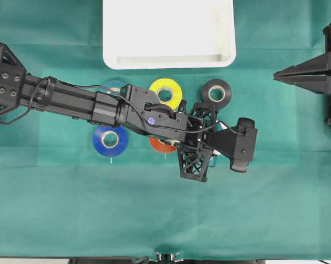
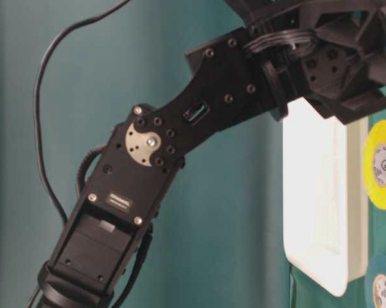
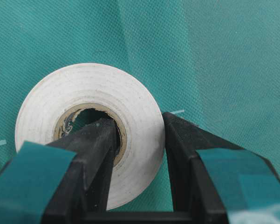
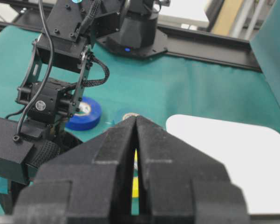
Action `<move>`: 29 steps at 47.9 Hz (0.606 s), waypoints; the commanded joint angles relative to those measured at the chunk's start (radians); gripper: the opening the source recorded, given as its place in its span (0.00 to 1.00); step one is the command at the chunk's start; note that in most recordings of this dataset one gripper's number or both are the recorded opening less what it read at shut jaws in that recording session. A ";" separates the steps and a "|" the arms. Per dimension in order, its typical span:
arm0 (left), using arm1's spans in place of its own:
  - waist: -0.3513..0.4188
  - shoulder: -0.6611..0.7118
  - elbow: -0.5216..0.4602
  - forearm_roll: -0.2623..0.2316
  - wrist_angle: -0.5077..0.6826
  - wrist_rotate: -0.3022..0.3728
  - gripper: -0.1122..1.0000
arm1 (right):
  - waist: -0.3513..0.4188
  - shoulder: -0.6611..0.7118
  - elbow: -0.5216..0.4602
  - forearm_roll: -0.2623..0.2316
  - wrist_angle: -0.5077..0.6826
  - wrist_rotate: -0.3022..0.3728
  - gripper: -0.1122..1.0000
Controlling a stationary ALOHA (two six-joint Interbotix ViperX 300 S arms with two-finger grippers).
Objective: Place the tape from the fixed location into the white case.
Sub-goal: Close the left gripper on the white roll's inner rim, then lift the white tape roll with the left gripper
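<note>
In the left wrist view the tape (image 3: 88, 86), a white roll with a pale cardboard core, lies flat against the green cloth. My left gripper (image 3: 139, 123) is shut on its wall, one finger (image 3: 95, 140) down inside the core and the other (image 3: 181, 140) against the outer rim. From overhead the left gripper (image 1: 212, 135) points down at mid-table and covers the roll. The white case (image 1: 169, 33) lies at the far edge, apart from it. My right gripper (image 1: 276, 74) waits at the right edge, jaws pressed together and holding nothing (image 4: 136, 119).
Other rolls lie around the left arm: yellow (image 1: 165, 93), black (image 1: 216, 93), blue (image 1: 110, 140), orange (image 1: 162, 146) and a pale blue one (image 1: 114, 86) half under the arm. The yellow and black rolls sit between the gripper and the case.
</note>
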 commanded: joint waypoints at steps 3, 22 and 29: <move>-0.006 -0.061 -0.020 0.002 0.025 0.002 0.35 | -0.002 0.006 -0.029 -0.002 -0.003 -0.002 0.10; -0.006 -0.123 -0.063 0.003 0.084 0.002 0.35 | -0.002 0.006 -0.031 -0.002 0.000 -0.002 0.10; -0.006 -0.158 -0.081 0.003 0.104 0.003 0.35 | -0.002 0.006 -0.031 -0.002 0.000 -0.002 0.10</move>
